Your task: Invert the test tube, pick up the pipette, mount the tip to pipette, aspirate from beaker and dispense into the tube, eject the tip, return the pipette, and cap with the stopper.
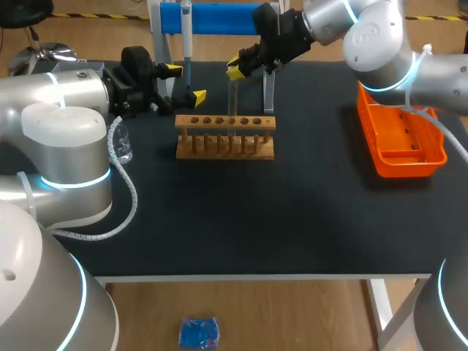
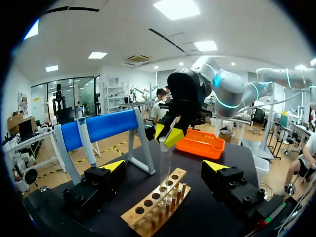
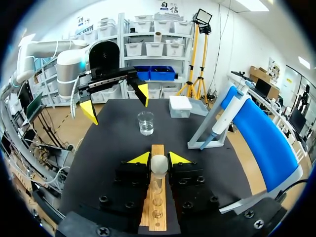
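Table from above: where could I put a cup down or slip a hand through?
The widest bare patch is the front half of the table, from the wooden rack to the near edge, between the beaker and the orange basket. Crowded at and behind the rack: pipette stand, left gripper, and right gripper shut on the test tube.

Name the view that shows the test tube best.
Left wrist view: the test tube shows full length, side-on, under the right gripper. The right wrist view shows mainly its white stopper; the head view, a faint sliver.
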### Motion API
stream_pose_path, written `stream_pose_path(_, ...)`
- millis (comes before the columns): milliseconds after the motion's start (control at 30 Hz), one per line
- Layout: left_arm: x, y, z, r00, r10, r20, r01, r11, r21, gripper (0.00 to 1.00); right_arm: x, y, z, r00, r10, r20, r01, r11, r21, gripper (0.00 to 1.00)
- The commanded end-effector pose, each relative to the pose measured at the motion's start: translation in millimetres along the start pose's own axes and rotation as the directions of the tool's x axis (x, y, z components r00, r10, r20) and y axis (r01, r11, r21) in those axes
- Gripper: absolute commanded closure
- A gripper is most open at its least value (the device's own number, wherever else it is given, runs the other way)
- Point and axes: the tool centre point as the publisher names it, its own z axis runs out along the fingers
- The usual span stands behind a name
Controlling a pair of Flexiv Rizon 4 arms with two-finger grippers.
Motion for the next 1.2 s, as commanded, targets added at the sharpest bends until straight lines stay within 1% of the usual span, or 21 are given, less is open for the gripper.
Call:
stream_pose_path(33, 0.6, 0.1, 0.5, 1.0, -0.001, 0.003, 0.001, 1.0, 0.001, 0.0, 2.7, -1.8, 0.3, 1.0, 0.001, -0.003, -0.001, 1.0, 0.005, 1.0)
stream_pose_path(400, 0.6, 0.1, 0.5, 1.0, -0.001, 0.003, 0.001, 1.0, 0.001, 0.0, 5.4, -6.9, 6.2, 1.0, 0.001, -0.012, -0.001, 1.0, 0.018, 1.0)
stream_pose_path(733, 0.6, 0.1, 0.5, 1.0, -0.001, 0.003, 0.001, 1.0, 0.001, 0.0, 5.3, -2.9, 4.1, 1.0, 0.004, -0.011, -0.004, 1.0, 0.003, 1.0)
stream_pose_path(1200, 0.6, 0.1, 0.5, 1.0, -0.001, 0.003, 0.001, 1.0, 0.001, 0.0, 5.3, -12.3, 10.2, 1.0, 0.026, -0.016, -0.026, 1.0, 0.004, 1.0)
